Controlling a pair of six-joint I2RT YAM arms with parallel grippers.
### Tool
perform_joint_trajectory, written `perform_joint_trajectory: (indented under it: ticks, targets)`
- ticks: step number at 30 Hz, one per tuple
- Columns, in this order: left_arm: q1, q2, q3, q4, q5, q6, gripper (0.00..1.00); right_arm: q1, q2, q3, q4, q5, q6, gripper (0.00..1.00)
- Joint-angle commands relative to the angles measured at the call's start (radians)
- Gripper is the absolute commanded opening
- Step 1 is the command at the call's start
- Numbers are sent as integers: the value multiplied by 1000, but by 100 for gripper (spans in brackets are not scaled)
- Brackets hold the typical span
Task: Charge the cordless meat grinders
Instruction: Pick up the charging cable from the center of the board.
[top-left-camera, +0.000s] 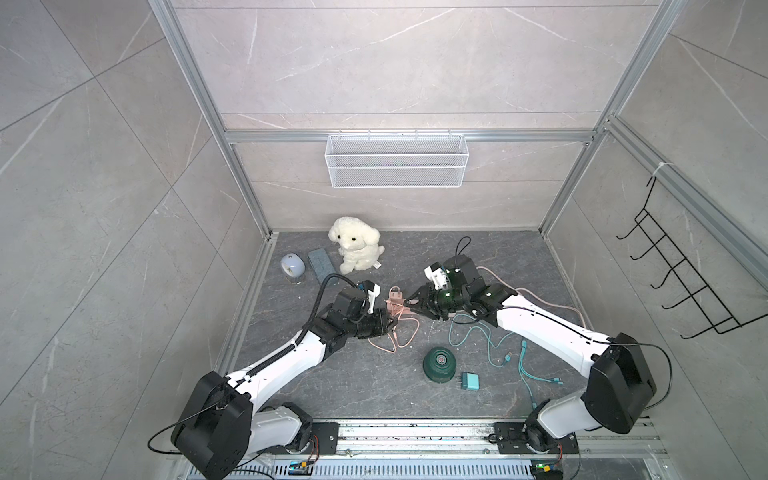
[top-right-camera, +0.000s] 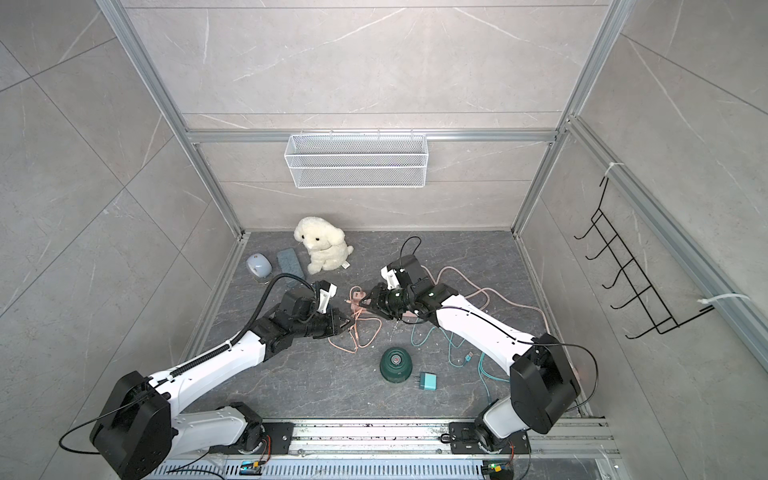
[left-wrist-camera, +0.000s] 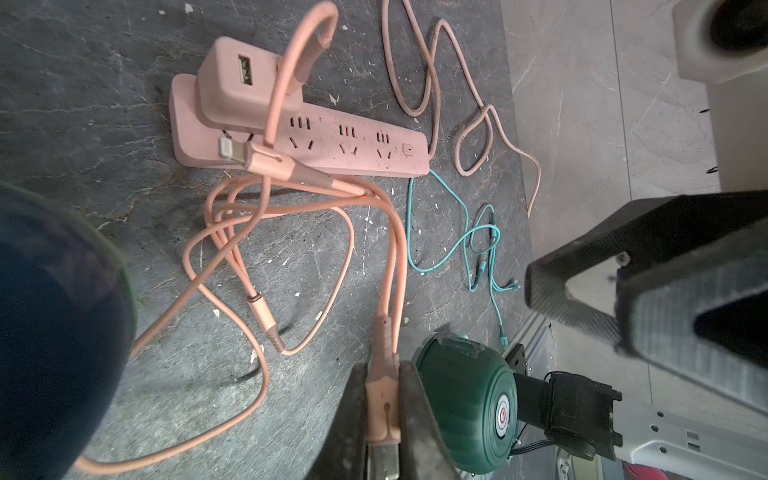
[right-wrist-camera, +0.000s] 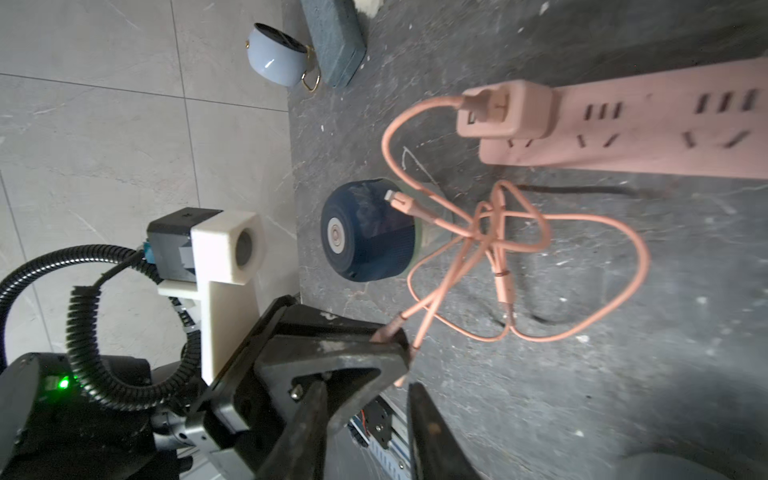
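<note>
**Top views.** The left gripper (top-left-camera: 390, 325) and right gripper (top-left-camera: 410, 303) meet beside the pink adapter (top-left-camera: 397, 296). The dark green grinder (top-left-camera: 439, 364) stands apart, next to the teal adapter (top-left-camera: 471, 380). The navy one is hidden here.

**Left wrist view.** The fingers (left-wrist-camera: 419, 415) pinch one plug of the pink cable (left-wrist-camera: 380, 399), its metal tip pointing back toward the wrist. The power strip (left-wrist-camera: 332, 141) lies beyond.

**Right wrist view.** The right jaws stand apart, empty. The navy grinder (right-wrist-camera: 368, 230) stands just beside the left gripper.

To seat the plug well, it probably needs turning tip-outward first (perhaps by hand-over), with the grinder steadied and the cable kept slack.
</note>
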Motion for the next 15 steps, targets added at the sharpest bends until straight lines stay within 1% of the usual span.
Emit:
perform_joint_trajectory:
  ticks: [1, 5, 9, 15]
  targets:
    - [-9, -22, 37, 1, 23, 40, 0, 31, 62, -17, 108, 2, 102, 35]
    - [-9, -47, 31, -5, 21, 51, 0, 39, 92, -31, 144, 40, 121, 35]
    - [-9, -49, 31, -5, 34, 61, 0, 40, 133, -29, 184, 52, 127, 35]
    - [-9, -59, 28, -3, 34, 65, 0, 42, 187, -14, 175, 53, 123, 35]
